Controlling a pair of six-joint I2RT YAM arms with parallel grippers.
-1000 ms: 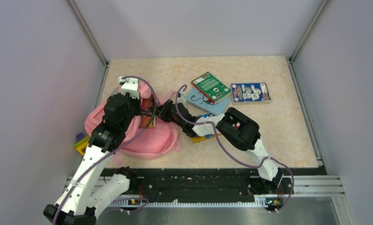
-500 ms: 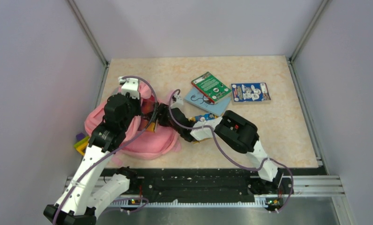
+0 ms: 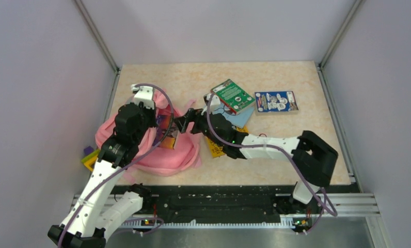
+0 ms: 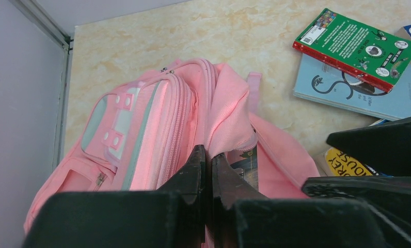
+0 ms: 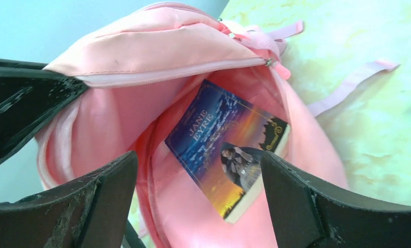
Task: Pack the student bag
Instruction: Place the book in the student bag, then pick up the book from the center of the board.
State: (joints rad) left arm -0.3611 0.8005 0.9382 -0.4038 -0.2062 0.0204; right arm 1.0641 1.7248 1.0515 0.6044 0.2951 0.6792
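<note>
1. Nearest the arm bases, a small yellow-and-purple object (image 3: 90, 156) poked out from behind the left arm. Most of it was covered, so its shape could not be made out.
2. The student bag (image 3: 164, 155), a large soft pink fabric backpack with grey-green trim stripes, lay slumped on the left side of the beige marbled tabletop (image 3: 296, 139). The left arm crossed over it and hid part of it.
3. The left gripper (image 4: 209, 155) was pinched together on a fold of the bag's pink cloth at the opening, holding the mouth up.
4. Inside the mouth lay a glossy dark-blue paperback (image 5: 234, 160) (its cover read "Jane Eyre"), its lower corner in plain view.
5. The right gripper (image 5: 198, 155) hung just before the opening, its jaws wide apart and clamping nothing.
6. A yellow book (image 3: 216, 147) lay beside the bag, largely hidden under the right arm.
7. Farther off, a flat green book (image 4: 356, 46) rested on a pale blue book (image 4: 358, 93).
8. Farthest, a blue-and-white rectangular booklet (image 3: 276, 102) lay apart; its print was too small to read.
</note>
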